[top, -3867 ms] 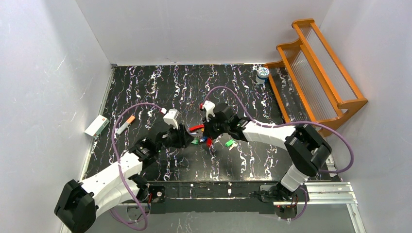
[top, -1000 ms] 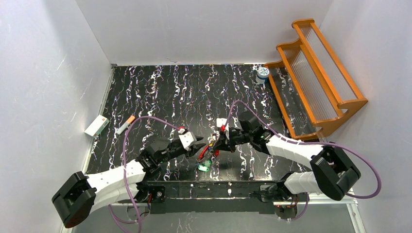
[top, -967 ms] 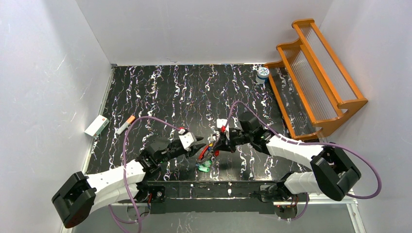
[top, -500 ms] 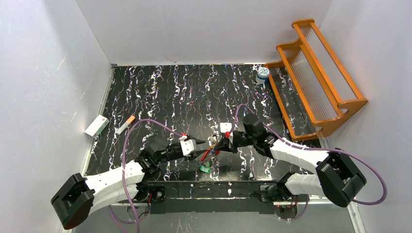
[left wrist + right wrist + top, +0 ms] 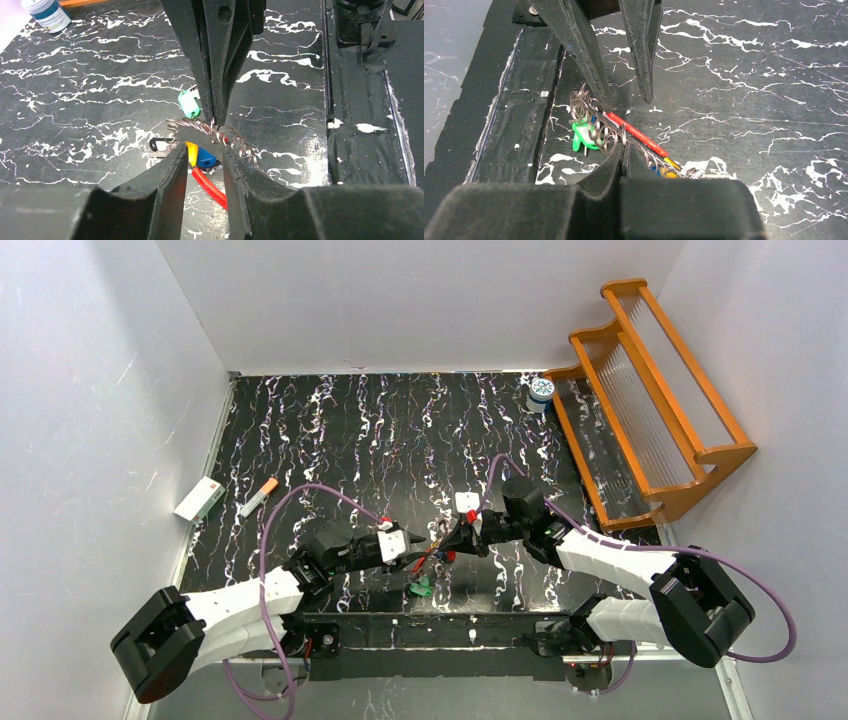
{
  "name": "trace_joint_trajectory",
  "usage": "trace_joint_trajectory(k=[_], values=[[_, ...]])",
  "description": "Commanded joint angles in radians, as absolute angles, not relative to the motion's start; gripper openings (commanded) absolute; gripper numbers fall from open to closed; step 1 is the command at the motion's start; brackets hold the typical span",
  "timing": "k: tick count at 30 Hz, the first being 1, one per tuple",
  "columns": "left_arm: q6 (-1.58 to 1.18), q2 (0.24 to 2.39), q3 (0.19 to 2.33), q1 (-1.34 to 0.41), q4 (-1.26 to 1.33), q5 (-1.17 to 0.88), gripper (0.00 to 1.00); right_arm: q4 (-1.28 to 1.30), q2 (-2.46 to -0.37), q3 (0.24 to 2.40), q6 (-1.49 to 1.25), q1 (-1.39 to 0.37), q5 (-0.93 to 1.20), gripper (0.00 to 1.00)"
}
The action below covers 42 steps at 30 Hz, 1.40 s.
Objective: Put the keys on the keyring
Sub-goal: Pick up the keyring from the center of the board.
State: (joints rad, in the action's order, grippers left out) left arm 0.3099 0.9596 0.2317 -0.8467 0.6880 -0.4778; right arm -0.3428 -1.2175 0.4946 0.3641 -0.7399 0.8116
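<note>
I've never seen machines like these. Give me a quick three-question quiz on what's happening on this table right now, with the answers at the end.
1. True or false: the right gripper has its jaws shut on the keyring.
2. What stands on the table beside the wooden rack? A: a white-and-blue jar; B: a mug; C: a bowl.
3. Fill in the gap: the left gripper holds its jaws ____.

Key: 1 true; 2 A; 3 open.
</note>
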Motion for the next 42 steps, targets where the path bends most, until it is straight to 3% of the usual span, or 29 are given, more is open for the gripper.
trace_joint_trajectory(k=[1, 12, 23, 29, 42], values=[[0.327, 0.975, 0.276, -0.85, 0.695, -0.469, 0.29, -0.402, -1.189, 0.513, 0.345, -0.736, 0.847, 0.01], [0.33, 1.031, 0.297, -0.851, 0.725, -0.479, 0.24, -0.408, -1.205, 0.531, 0.337, -0.736, 0.866, 0.01], [0.322, 1.001, 0.277, -0.851, 0.729, -0.459, 0.3, -0.4, -1.209, 0.539, 0.341, -0.735, 0.87, 0.01], [0.314, 0.981, 0.287, -0.85, 0.656, -0.429, 0.18, -0.4, -1.216, 0.546, 0.341, -0.736, 0.865, 0.01], [0.321, 0.988, 0.316, -0.851, 0.586, -0.483, 0.31, -0.403, -1.232, 0.556, 0.337, -0.735, 0.869, 0.01]])
